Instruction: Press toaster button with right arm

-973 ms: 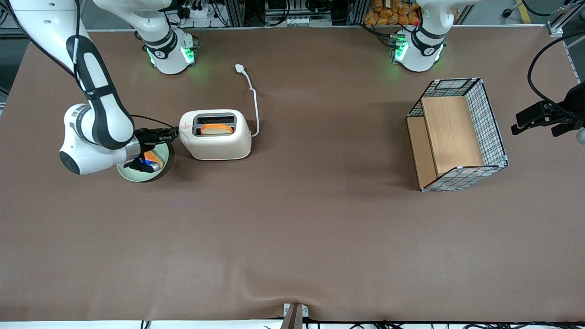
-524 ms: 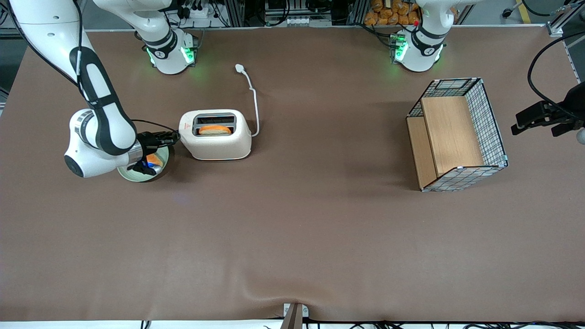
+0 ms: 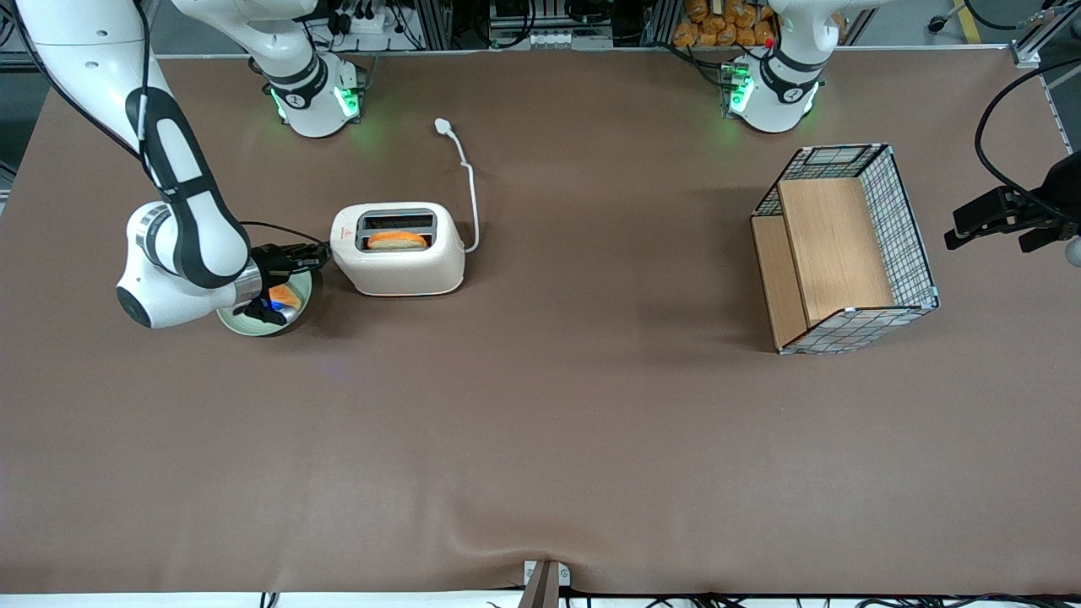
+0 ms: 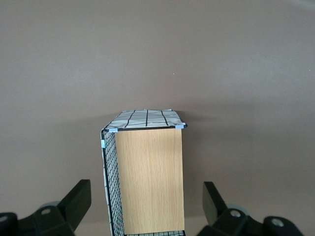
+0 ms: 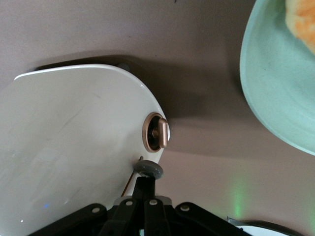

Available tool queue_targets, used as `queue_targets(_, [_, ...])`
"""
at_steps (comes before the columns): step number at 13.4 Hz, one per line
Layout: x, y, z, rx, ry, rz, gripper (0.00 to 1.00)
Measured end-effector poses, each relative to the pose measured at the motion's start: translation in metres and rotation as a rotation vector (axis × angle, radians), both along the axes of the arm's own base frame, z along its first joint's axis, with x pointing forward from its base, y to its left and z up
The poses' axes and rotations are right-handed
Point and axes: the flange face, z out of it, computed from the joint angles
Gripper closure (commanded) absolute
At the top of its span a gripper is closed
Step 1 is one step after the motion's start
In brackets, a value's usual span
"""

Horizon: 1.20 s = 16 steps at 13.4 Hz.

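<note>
At the working arm's end of the table, the right arm [image 3: 173,181] reached down from above and bent at its silver wrist ring so that the gripper [image 3: 314,252] slanted downward, pointing at the narrow end of the toaster [image 3: 399,249]. In the right wrist view the two black fingers [image 5: 147,204] were pressed together with no gap, their tips meeting the button [image 5: 148,168], a small grey knob sticking out of the toaster's end just beside a bronze dial [image 5: 156,132]. The wrist hung over a pale green bowl [image 3: 241,323] that held an orange piece of food [image 3: 285,296], nearer the front camera than the gripper. The toaster stood upright on the brown table [image 3: 540,439], a slice of bread [image 3: 397,240] sunk low in its slot, its white cord [image 3: 467,181] trailing away from the front camera.

Compared with a second ago, the arm's elbow had shifted a little toward the toaster, and the bread sat lower in the slot. Since half a second ago almost nothing had moved.

Toward the parked arm's end sat a wire basket [image 3: 904,228] lined with wooden boards.
</note>
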Motion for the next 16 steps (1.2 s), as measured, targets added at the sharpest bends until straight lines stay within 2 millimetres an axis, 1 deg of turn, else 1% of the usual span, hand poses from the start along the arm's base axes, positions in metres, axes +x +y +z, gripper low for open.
queue_targets(2, [0.005,0.001,0.006,0.008,-0.005,0.002,1.0])
queue_targets(4, [0.019,0.0,0.021,0.018,-0.028,0.004,0.98])
queue_targets(5, [0.027,-0.003,0.031,0.022,-0.039,0.004,0.9])
queue_targets(6, [0.034,-0.009,0.041,0.026,-0.048,0.0,0.73])
queue_targets(7, [0.04,-0.016,0.05,0.027,-0.057,-0.007,0.41])
queue_targets(8, [0.046,-0.025,0.059,0.025,-0.071,-0.019,0.0])
queue_targets(11, [0.06,-0.049,0.089,0.01,-0.137,-0.048,0.0])
queue_targets(13, [0.072,-0.057,0.114,-0.023,-0.196,-0.021,0.0])
queue_targets(15, [0.084,-0.062,0.144,-0.079,-0.254,0.033,0.0])
queue_targets(16, [0.089,-0.064,0.162,-0.116,-0.291,0.064,0.0])
